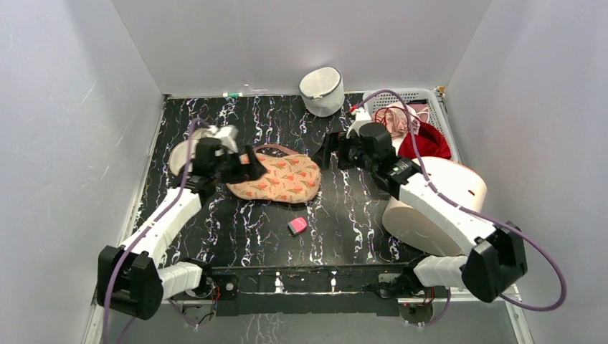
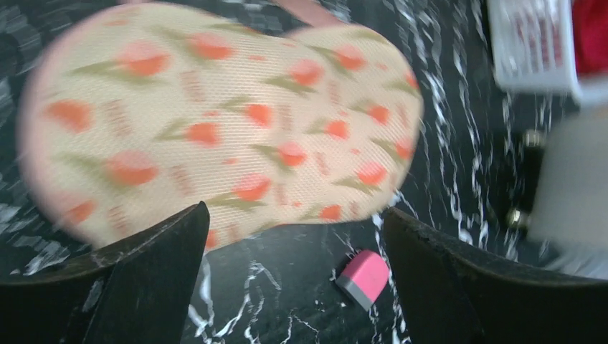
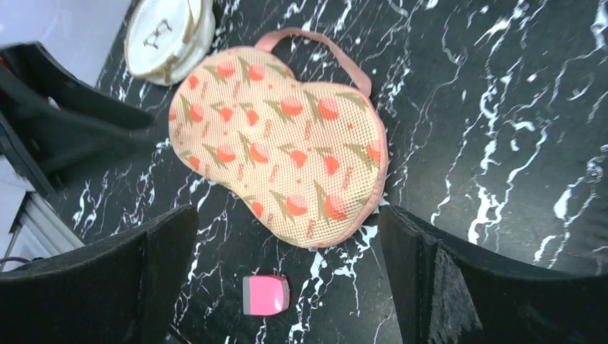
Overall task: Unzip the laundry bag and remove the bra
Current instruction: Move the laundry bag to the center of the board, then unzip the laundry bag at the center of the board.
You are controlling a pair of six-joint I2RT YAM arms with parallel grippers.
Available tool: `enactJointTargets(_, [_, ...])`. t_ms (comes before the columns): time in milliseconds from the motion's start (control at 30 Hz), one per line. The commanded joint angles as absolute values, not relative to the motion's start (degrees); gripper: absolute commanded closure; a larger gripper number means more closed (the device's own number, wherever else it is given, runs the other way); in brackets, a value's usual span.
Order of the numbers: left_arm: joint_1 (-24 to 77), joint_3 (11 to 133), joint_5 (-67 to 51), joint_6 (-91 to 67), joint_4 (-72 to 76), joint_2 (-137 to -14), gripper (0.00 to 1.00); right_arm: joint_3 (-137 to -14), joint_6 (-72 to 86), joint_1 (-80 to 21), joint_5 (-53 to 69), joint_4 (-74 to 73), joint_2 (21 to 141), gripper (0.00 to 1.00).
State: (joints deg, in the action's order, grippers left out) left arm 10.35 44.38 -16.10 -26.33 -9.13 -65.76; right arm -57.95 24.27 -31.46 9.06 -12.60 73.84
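Observation:
The laundry bag (image 1: pixel 283 179) (image 2: pixel 215 122) (image 3: pixel 279 165) lies flat on the black marbled table, a peach peanut-shaped case with a red-orange print. Its pink loop strap (image 3: pixel 323 46) sticks out at the far side, and its edge looks closed all round. My left gripper (image 1: pixel 256 168) (image 2: pixel 294 215) hangs open just over the bag's left end, with nothing between its fingers. To the right of the bag my right gripper (image 1: pixel 331 152) (image 3: pixel 287 215) is held above the table, also open and empty. The bra is hidden.
A small pink block (image 1: pixel 297 226) (image 3: pixel 266 294) lies in front of the bag. A cream round pouch (image 3: pixel 168 39) sits behind my left gripper. A white mesh cylinder (image 1: pixel 322 90) stands at the back. A white basket (image 1: pixel 423 97) holds a dark red garment (image 1: pixel 426 143).

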Motion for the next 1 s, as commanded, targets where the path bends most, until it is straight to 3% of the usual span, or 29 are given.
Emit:
enactJointTargets(0, [25.5, 48.3, -11.1, -10.7, -5.6, -66.0, 0.12, -56.1, 23.8, -31.3, 3.0, -6.6, 67.7, 0.02])
enactJointTargets(367, [42.5, 47.1, -12.3, 31.2, -5.1, -69.3, 0.22, -48.4, 22.3, -31.4, -8.5, -2.4, 50.6, 0.02])
enactJointTargets(600, [45.1, 46.3, -13.8, 34.9, 0.8, -76.3, 0.44, -47.1, 21.1, -31.3, -11.8, -2.7, 46.8, 0.02])
enactJointTargets(967, [46.0, 43.8, -9.1, 33.7, 8.6, -84.8, 0.46, -46.9, 21.3, -31.3, -11.1, -2.1, 47.7, 0.02])
